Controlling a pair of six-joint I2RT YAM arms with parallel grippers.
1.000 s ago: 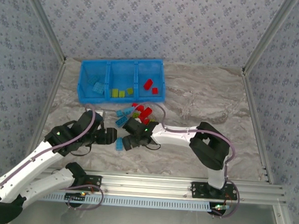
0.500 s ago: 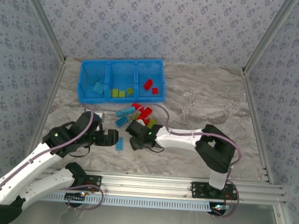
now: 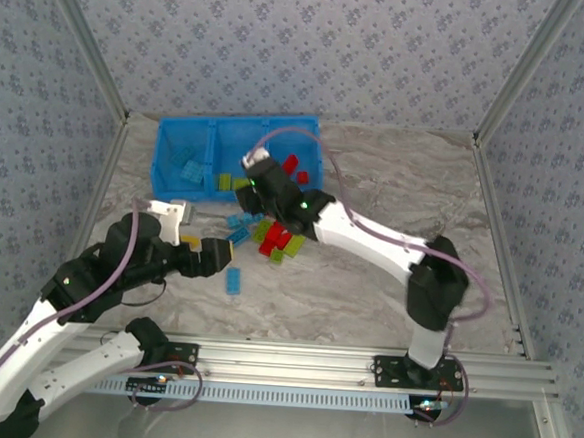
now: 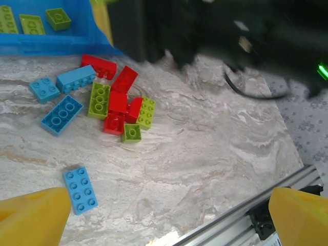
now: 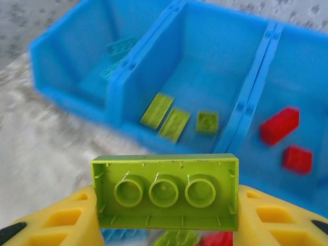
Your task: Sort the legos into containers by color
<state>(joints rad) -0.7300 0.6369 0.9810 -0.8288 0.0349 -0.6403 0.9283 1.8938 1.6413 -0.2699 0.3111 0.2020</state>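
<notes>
Nearest the arm bases, the left jaws hang spread wide and empty above the surface. A lone light blue brick (image 3: 234, 280) lies at their five o'clock. Beyond, at two to three o'clock, a loose pile (image 4: 120, 105) of red, green and blue legos waits unsorted. Farther on, the right jaws grip a lime green brick (image 5: 164, 192), underside showing, near the front wall of the blue tray (image 3: 161, 165). The middle compartment (image 5: 205, 77), with three green pieces in it, sits at twelve o'clock from the brick; reds lie at two o'clock, light blues at ten. The step in hand looks like delivering green. Next, it likely needs a short advance straight ahead, then a release, without drifting sideways.
</notes>
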